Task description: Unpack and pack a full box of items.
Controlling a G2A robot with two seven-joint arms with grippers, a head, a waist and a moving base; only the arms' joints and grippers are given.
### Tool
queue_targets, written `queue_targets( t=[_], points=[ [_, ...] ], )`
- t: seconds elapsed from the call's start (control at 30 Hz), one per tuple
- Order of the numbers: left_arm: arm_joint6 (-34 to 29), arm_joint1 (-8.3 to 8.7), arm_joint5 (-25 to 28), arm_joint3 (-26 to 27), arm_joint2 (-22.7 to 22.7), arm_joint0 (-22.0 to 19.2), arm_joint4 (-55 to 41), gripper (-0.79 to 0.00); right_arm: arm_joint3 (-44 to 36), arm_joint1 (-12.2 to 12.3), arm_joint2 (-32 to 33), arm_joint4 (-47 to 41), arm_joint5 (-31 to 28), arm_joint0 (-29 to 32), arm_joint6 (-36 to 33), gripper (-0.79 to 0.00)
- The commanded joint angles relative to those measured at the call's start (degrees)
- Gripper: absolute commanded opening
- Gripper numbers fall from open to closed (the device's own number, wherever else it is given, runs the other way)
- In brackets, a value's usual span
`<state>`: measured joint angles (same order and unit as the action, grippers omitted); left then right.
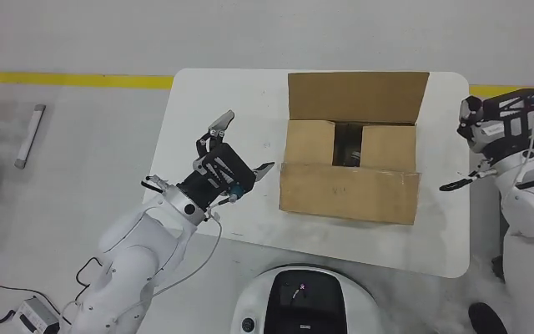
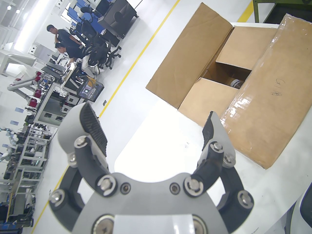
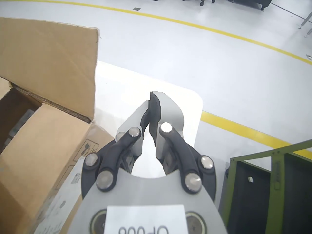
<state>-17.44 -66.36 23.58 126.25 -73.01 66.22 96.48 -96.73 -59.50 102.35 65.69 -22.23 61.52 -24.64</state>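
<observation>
Sitting on table [image 1: 225, 92], box [image 1: 346, 194] has flaps part-open, items [image 1: 350, 152] inside. L gripper [image 1: 246, 142] spread wide, empty, beside box, prob. staged for a flap. R gripper [image 3: 151, 105] pinched closed, empty, near opp. end.

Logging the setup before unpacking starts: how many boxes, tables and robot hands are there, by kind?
Cardboard box: 1
Table: 1
Hands: 2 (left hand open, right hand shut)
Total: 4
</observation>
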Motion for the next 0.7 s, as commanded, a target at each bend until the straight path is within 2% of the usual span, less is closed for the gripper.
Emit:
queue_targets(
  t=[0.0,0.33,0.67],
  points=[
    [0.00,0.00,0.00,0.00,0.00,0.00,0.00,0.000,3.10,0.14,-0.89,0.85,-1.26,-2.05,1.25,-0.785],
    [0.00,0.00,0.00,0.00,0.00,0.00,0.00,0.000,16.64,0.21,-9.25,3.66,-6.91,-13.78,4.71,-0.785],
    [0.00,0.00,0.00,0.00,0.00,0.00,0.00,0.000,19.27,-0.11,-15.35,4.63,-9.67,-19.22,7.22,-0.785]
  ],
)
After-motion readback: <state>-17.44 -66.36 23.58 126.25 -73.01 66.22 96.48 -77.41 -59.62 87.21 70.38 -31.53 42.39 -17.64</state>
